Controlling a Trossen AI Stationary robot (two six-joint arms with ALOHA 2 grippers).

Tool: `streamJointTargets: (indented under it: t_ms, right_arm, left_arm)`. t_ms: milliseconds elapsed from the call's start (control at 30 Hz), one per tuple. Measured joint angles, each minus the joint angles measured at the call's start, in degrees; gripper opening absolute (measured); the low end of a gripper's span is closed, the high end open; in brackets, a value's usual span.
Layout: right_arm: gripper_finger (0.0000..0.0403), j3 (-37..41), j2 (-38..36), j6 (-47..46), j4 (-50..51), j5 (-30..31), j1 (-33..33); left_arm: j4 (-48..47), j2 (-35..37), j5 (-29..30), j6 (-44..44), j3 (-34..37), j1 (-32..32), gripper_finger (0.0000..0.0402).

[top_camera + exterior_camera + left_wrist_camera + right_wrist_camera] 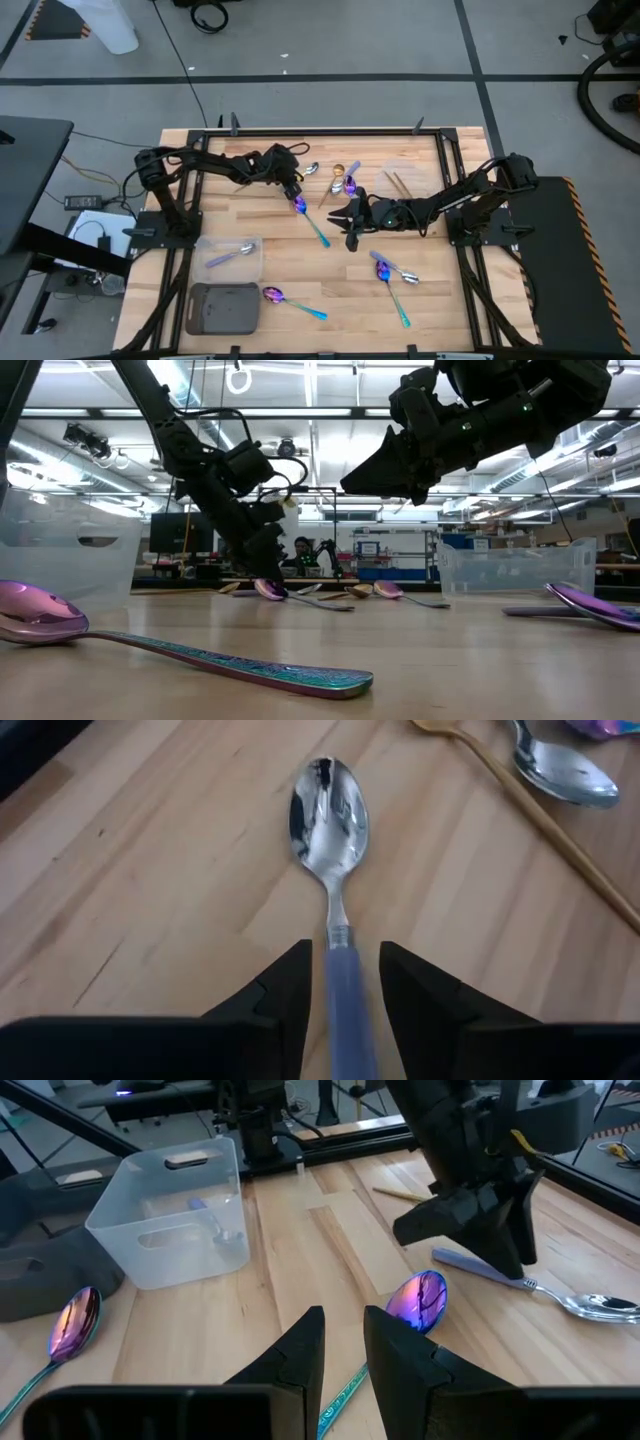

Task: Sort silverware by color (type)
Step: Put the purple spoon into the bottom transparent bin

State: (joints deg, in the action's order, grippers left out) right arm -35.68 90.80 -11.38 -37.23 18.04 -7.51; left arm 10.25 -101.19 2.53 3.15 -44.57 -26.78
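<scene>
Two grippers, both mine, work over the wooden table (pixel 340 300). My left gripper (pixel 345 955) is lowered to the boards with its fingers (pixel 285 995) spread a little, one on each side of the lavender handle of a silver spoon (pixel 328 815). The spoon lies flat on the wood, its bowl pointing straight ahead of my fingertips, and a thin gap shows between the handle and each finger. Ahead and off to one side lie a gold utensil (pixel 545 820) and a second silver spoon bowl (pixel 565 770). My right gripper (pixel 345 1320) hangs above the table, its fingers (pixel 300 1350) parted by a narrow gap and holding nothing. Just beyond its fingertips an iridescent spoon (pixel 418 1300) lies with its teal handle running back under them. Farther ahead, to one side, stands a clear tray (pixel 170 1220) with a lavender-handled piece inside. Another iridescent spoon (pixel 72 1323) lies near it, beside a dark grey tray (pixel 40 1275).
</scene>
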Motion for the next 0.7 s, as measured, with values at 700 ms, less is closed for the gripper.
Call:
streamJointTargets:
  t_ms: [700]
  right_arm:
    - [0.0084, 0.0, 0.0, 0.0, 0.0, -0.2, 0.0]
  left_arm:
    - [-3.2, -0.1, 0.1, 0.6, 0.0, -0.2, 0.0152]
